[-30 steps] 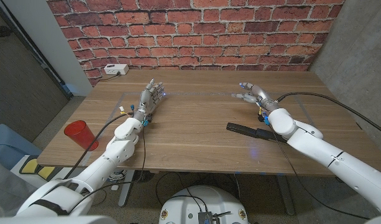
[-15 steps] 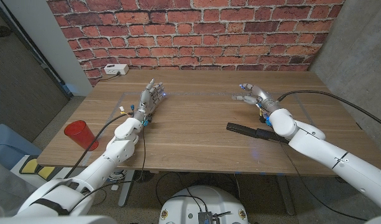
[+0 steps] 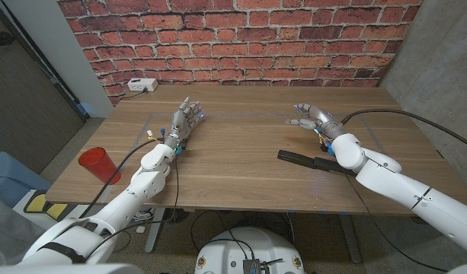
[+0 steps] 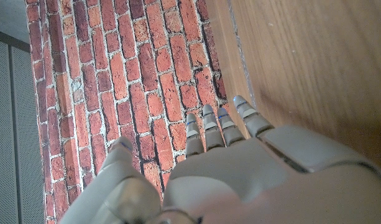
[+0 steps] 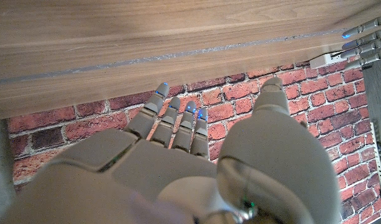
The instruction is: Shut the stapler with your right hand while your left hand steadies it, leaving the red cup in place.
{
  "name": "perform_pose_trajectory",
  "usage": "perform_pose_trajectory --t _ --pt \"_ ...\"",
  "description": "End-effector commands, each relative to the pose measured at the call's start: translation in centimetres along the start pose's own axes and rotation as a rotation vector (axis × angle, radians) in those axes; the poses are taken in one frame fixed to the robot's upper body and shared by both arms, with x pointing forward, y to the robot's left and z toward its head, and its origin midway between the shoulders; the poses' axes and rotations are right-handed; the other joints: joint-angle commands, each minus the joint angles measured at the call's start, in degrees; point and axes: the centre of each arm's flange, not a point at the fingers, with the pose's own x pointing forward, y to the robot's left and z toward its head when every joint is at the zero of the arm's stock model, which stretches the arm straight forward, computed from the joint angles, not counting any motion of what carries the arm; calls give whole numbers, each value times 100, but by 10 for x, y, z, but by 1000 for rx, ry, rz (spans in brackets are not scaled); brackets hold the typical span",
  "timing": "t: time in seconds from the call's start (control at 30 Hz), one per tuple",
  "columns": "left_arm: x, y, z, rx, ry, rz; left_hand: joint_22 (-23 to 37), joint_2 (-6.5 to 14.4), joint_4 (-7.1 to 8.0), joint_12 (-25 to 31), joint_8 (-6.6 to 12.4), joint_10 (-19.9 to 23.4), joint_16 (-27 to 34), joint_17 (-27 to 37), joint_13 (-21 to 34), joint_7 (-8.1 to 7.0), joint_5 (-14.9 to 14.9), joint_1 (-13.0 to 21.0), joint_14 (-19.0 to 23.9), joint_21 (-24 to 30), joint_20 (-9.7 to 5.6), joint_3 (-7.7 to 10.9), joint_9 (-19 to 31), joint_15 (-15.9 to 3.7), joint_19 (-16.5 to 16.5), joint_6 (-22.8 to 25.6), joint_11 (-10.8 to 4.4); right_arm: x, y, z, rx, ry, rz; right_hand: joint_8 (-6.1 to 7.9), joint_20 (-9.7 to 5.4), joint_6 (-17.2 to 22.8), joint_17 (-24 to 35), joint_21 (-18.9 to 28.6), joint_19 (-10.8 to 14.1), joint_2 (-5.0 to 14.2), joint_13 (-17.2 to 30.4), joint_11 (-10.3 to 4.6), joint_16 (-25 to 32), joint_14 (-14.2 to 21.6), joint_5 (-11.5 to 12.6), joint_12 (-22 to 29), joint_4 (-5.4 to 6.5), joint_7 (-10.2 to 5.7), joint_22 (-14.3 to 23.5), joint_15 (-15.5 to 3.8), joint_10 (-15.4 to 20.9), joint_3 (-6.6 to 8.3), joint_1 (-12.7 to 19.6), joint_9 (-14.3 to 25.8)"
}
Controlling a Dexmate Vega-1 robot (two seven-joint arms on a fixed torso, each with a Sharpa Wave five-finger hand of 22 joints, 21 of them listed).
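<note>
A black stapler (image 3: 309, 160) lies on the wooden table (image 3: 241, 152), toward the right front, partly under my right forearm. My right hand (image 3: 311, 116) is beyond it, toward the back of the table, fingers spread and holding nothing; the right wrist view shows its palm (image 5: 178, 162) with fingers reaching out straight. My left hand (image 3: 184, 118) is at the left middle of the table, far from the stapler, fingers extended together and empty; its palm (image 4: 240, 162) shows in the left wrist view. A red cup (image 3: 99, 165) stands upright near the table's left edge.
A white power strip (image 3: 141, 85) lies at the back left corner by the brick wall (image 3: 241, 38). Black cables run along both arms. My left hand's fingertips (image 5: 364, 38) show at the edge of the right wrist view.
My right hand and forearm have shifted slightly to the right and front. The left hand, stapler and cup have not moved.
</note>
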Motion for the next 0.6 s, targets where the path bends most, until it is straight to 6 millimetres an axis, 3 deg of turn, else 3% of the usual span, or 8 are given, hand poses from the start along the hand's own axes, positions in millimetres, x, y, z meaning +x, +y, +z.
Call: perform_pose_trajectory --t 0.03,0.3,0.37,0.6 --pt "0 4 2 -1 -2 6 13 60 -26 10 17 10 12 14 6 2 11 19 -17 24 -14 -5 18 -100 18 53 14 -5 2 7 -50 -5 19 9 -5 29 14 8 52 -11 10 -18 21 32 -24 3 29 -25 26 -407 31 -2 48 24" --pt "-1 7 -1 -10 -6 8 12 64 -29 7 13 6 14 13 7 10 11 20 -15 20 -13 -8 19 -74 12 62 18 -10 5 12 -90 2 35 -47 -25 -69 45 -10 42 23 35 -169 37 64 -38 -18 70 -136 31 -655 8 5 14 26" --pt "-1 8 -2 -14 -5 9 12 64 -29 4 14 0 17 13 7 5 10 19 -10 20 -4 -9 19 -70 13 67 20 -11 6 14 -106 1 35 -40 -67 -30 86 9 103 55 65 -263 115 209 -50 -3 100 -243 36 -735 44 10 -21 25" --pt "-1 9 -4 -15 -1 10 12 65 -31 4 9 3 16 13 7 -1 10 18 -13 19 -4 -13 20 -95 14 69 14 -14 5 15 -125 8 41 -26 -69 27 144 10 120 99 87 -298 181 287 -60 -25 131 -319 43 -785 0 19 -58 24"
